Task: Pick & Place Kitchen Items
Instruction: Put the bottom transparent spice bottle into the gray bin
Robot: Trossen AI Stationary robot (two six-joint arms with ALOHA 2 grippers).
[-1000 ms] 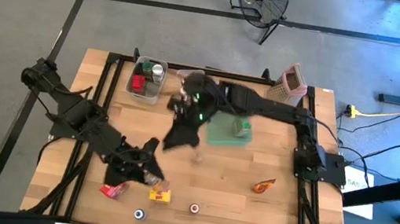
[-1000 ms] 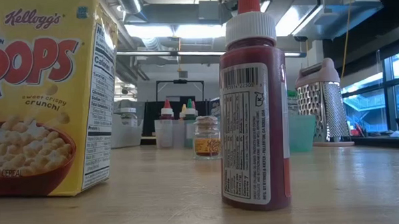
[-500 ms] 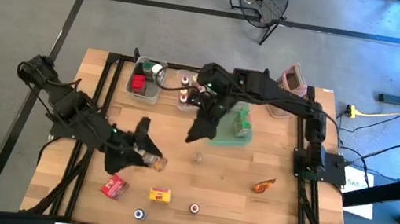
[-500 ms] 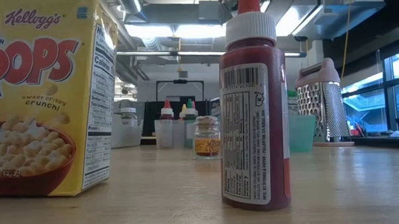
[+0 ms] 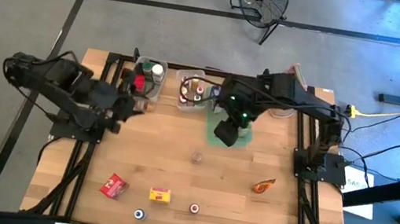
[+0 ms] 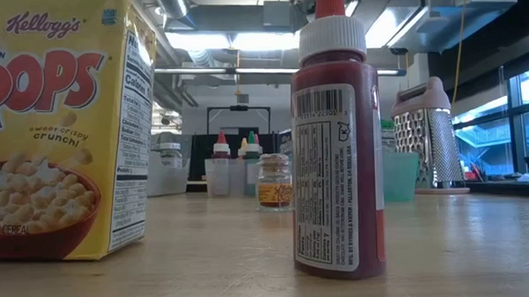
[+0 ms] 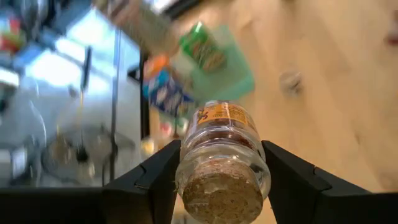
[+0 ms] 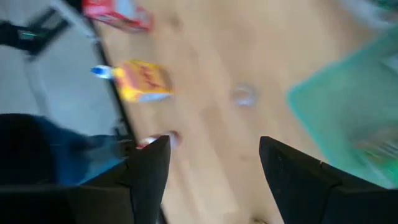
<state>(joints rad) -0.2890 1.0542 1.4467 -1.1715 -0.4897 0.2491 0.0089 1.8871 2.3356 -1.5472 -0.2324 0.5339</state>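
Note:
My left gripper [image 5: 135,102] hangs beside the clear bin [image 5: 147,80] at the far left and is shut on a small glass jar [image 7: 221,134] with an orange label and a cork stopper. My right gripper [image 5: 227,132] hovers open and empty over the green tray [image 5: 245,139]. On the near part of the table lie a red packet [image 5: 114,187], a yellow carton [image 5: 160,195], a small red bottle [image 5: 193,208] and a blue-capped jar [image 5: 138,214]. An orange packet [image 5: 263,186] lies at the right, and a small glass jar [image 5: 197,158] stands mid-table. My left gripper pinches the glass jar by its round sides, near the cork end [image 7: 222,196], with one finger [image 7: 155,183] on each side. The cork end faces the wrist and the labelled body points away, slanting down. The jar is lifted clear of the table.
A second clear bin [image 5: 193,91] with small squeeze bottles stands beside the first. A pinkish box grater [image 5: 294,78] stands at the far right. A green carton [image 7: 202,53] sits on the tray. Bare wood lies between the bins and the near row of items.
My left gripper has carried the jar from the near-left part of the table toward the far edge, up to the clear bin, turning as it went. My right gripper has moved from mid-table toward the right, over the green tray, and stays open.

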